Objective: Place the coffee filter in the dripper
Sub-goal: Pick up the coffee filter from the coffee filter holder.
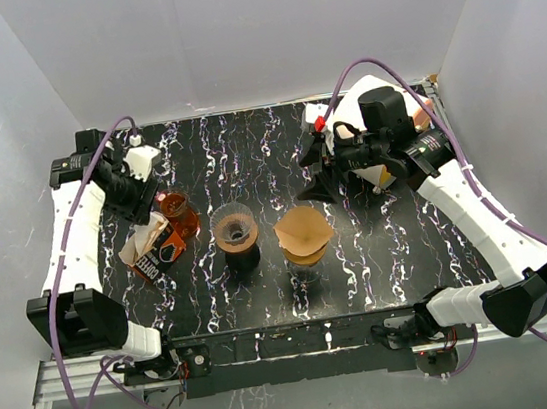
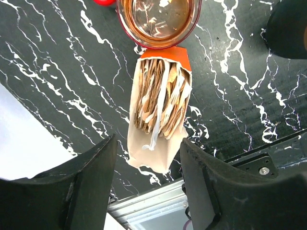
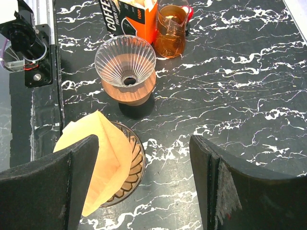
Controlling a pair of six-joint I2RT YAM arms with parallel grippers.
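Orange box (image 3: 139,21) reads "COFFEE", "100P"; paper filter (image 3: 105,143) lies beside dripper (image 3: 137,163).

Left white-and-black arm (image 1: 70,231) runs toward 12 o'clock, its black two-finger left gripper (image 2: 148,143) angled back to 5 o'clock, jaws apart, nothing held. Right white-and-black arm (image 1: 465,199) reaches toward 11 o'clock, black right gripper (image 3: 144,143) facing 9 o'clock, jaws wide, empty.

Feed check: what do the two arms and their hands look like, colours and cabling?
The left arm and right arm match: white angular shells with bulky black joint housings. A purple cable loops loosely along each. The left hand and right hand each have two broad matte black fingers. A small red part sits by the right wrist.
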